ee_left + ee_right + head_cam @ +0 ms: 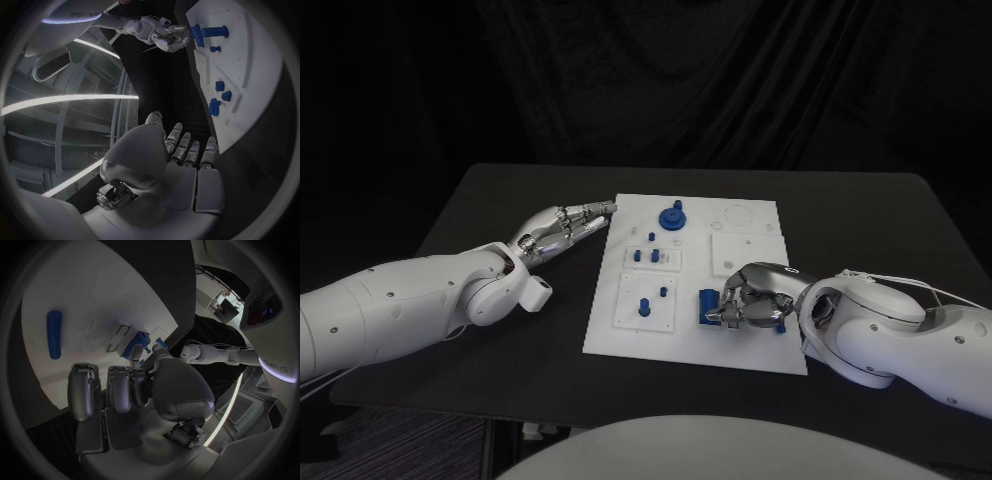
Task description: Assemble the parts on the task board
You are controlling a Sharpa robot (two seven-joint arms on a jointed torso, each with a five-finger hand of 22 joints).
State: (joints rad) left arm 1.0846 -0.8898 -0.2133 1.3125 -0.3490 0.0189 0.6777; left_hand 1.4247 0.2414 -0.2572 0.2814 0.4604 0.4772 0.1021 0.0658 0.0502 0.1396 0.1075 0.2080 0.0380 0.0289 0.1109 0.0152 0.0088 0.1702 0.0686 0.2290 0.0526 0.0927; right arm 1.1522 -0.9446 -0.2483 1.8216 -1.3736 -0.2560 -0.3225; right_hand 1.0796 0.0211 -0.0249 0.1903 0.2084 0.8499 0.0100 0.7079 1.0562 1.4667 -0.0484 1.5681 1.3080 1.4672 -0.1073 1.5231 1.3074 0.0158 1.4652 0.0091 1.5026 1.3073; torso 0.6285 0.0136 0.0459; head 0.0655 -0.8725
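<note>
Lab: black table (pixel 488 200), dark curtain (pixel 646 80) (backdrop).

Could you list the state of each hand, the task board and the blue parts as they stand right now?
left hand: fingers out straight, empty, at the task board's left edge.
right hand: fingers curled over a blue part at the board's near right; grip cannot be told.
task board: lying flat on the black table.
large blue part: lying flat at the board's far end.
small blue pegs: standing in the board's left section.

Partly hidden behind the right hand (pixel 750 298): a blue part (pixel 710 304) on the task board (pixel 747 345); shape and grasp unreadable.
</note>
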